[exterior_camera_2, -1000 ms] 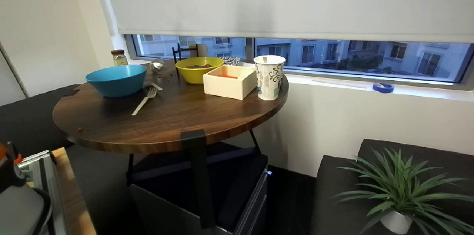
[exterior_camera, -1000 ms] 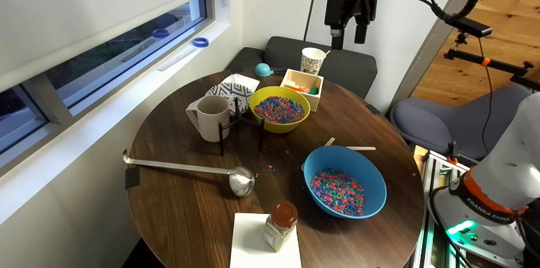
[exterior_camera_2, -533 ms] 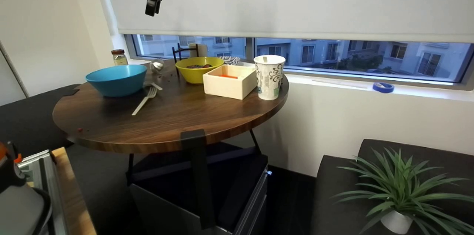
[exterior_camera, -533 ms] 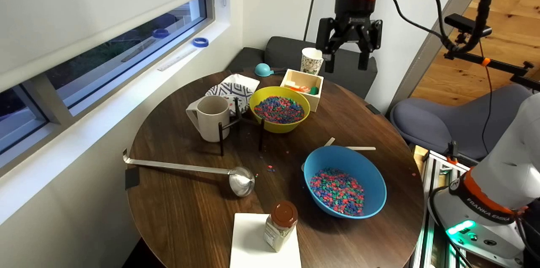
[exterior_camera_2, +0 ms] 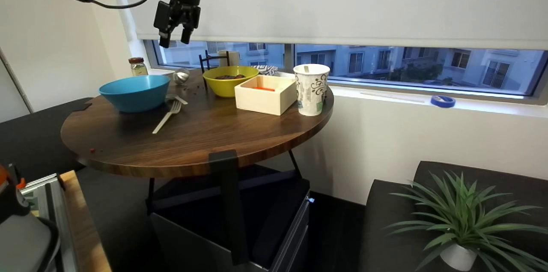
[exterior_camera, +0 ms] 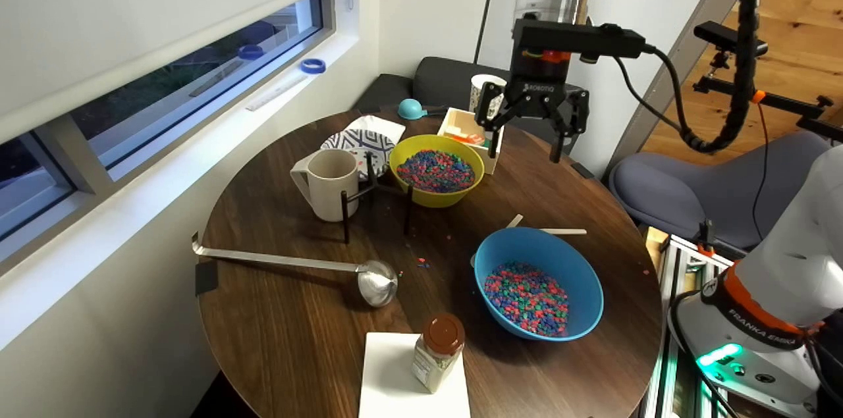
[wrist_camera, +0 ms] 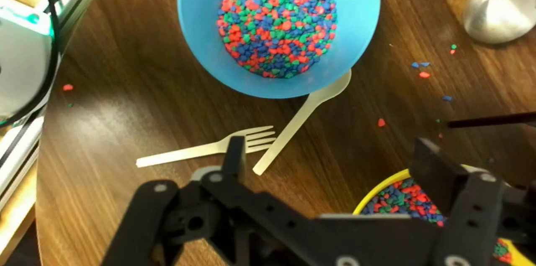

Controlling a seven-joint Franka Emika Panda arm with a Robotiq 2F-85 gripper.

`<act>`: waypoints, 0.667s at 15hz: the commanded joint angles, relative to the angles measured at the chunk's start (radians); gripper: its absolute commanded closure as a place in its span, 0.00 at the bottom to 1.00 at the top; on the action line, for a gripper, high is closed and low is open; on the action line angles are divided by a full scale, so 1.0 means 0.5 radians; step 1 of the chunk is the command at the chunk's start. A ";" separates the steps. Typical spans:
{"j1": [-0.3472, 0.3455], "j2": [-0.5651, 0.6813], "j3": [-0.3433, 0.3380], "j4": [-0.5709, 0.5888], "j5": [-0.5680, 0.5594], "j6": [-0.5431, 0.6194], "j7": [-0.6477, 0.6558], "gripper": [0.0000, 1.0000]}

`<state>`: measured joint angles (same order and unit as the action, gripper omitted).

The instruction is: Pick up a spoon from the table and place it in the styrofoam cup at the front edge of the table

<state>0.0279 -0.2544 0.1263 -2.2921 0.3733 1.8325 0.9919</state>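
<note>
The pale spoon [exterior_camera: 514,221] lies on the table beside the blue bowl. In the wrist view the spoon [wrist_camera: 293,125] has its head partly covered by the bowl's rim; its handle meets the fork's tines. It also shows in an exterior view [exterior_camera_2: 175,99]. The only handleless cup, white and tapered with printed swirls [exterior_camera_2: 311,96], stands upright near the table's edge; a pale piece shows inside its rim. My gripper partly hides the cup [exterior_camera: 476,99]. No plain cup shows. My gripper [exterior_camera: 525,151] is open and empty, well above the table, also in the wrist view [wrist_camera: 331,146].
A pale fork [wrist_camera: 188,153] lies against the spoon. The blue bowl [exterior_camera: 579,266] and yellow bowl [exterior_camera: 411,186] hold coloured bits. A wooden box [exterior_camera_2: 259,103], black stand [exterior_camera: 359,194], beige mug [exterior_camera: 332,187], metal ladle [exterior_camera: 283,261] and spice jar [exterior_camera: 431,359] stand around.
My gripper has come down and turned. Its fingers show wider apart than before in both exterior views. The things on the table have not moved.
</note>
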 commanded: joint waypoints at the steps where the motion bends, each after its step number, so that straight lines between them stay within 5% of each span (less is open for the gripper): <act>1: 0.024 -0.035 0.052 -0.181 0.150 0.360 0.295 0.00; 2: 0.045 -0.067 0.070 -0.240 0.163 0.563 0.281 0.00; 3: 0.038 0.002 0.026 -0.120 0.083 0.344 0.206 0.00; 5: 0.054 -0.001 0.043 -0.172 0.097 0.509 0.243 0.00; 10: 0.060 -0.003 0.031 -0.177 0.130 0.487 0.225 0.00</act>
<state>0.0461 -0.2628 0.1579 -2.3833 0.4273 2.0957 1.1178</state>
